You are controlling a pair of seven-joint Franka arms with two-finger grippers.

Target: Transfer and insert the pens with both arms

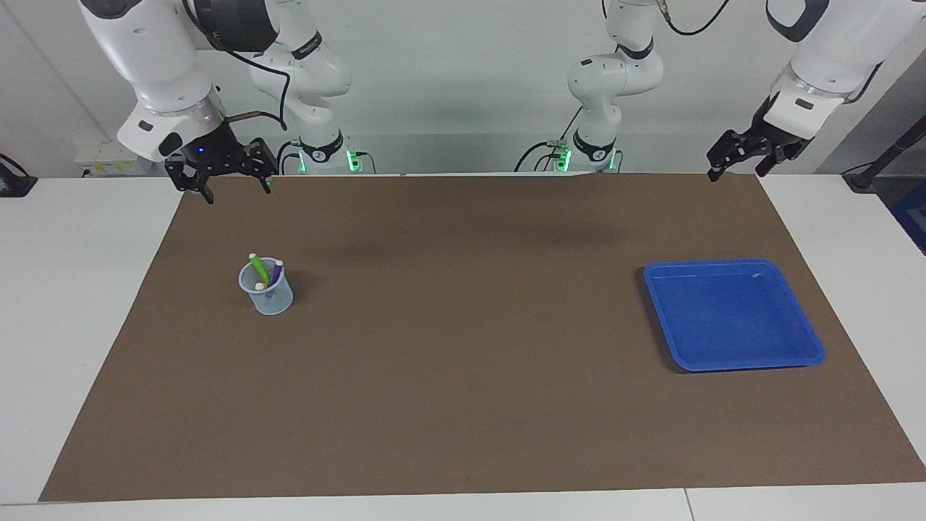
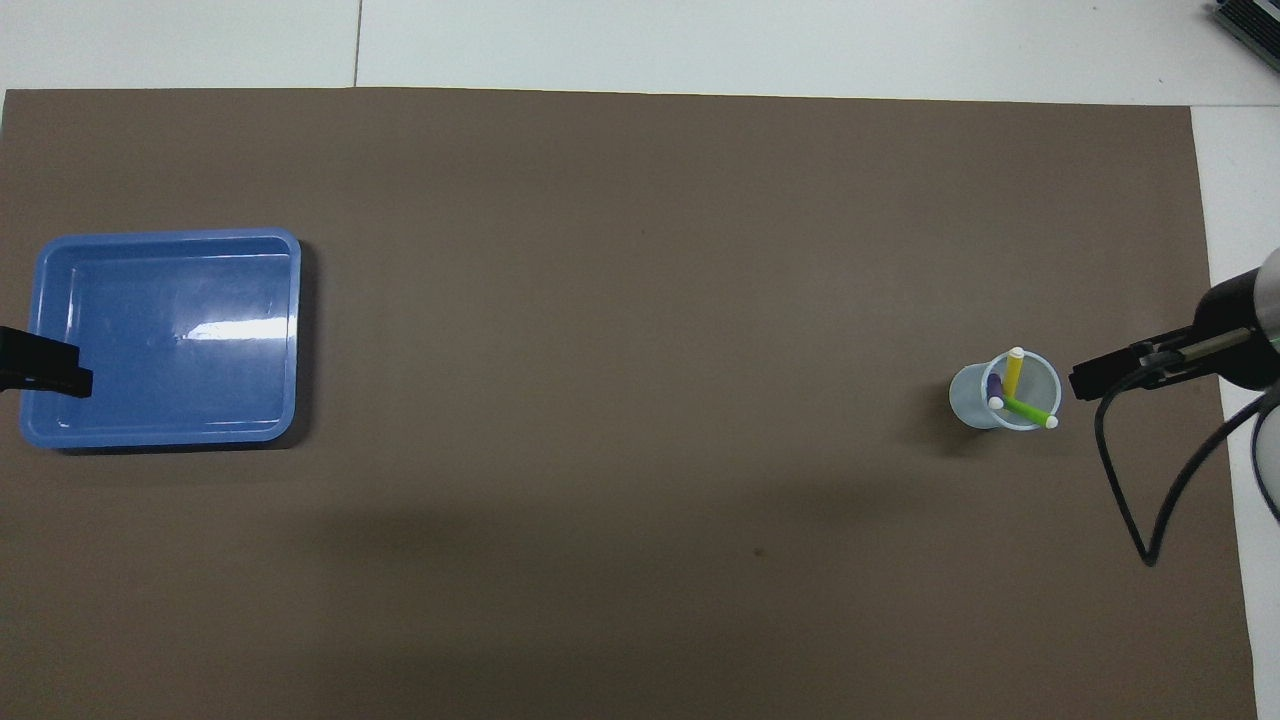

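Pens (image 1: 266,276): all three standing in clear cup (image 1: 267,296), left of centre in facing view. Blue tray (image 1: 785,358), right of frame: bare. Transfer apparently complete. Right gripper (image 1: 233,184), upper left, raised, jaws wide, holding nothing. Left gripper (image 1: 738,165), upper right, likewise.

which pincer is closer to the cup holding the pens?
Right. The right pincer hangs raised near the cup, at the right arm's end. The left pincer is up at the table's other end, by the blue tray.

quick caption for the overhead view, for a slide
Three pens stand in a cup at the right arm's end; a blue tray sits at the left arm's end.
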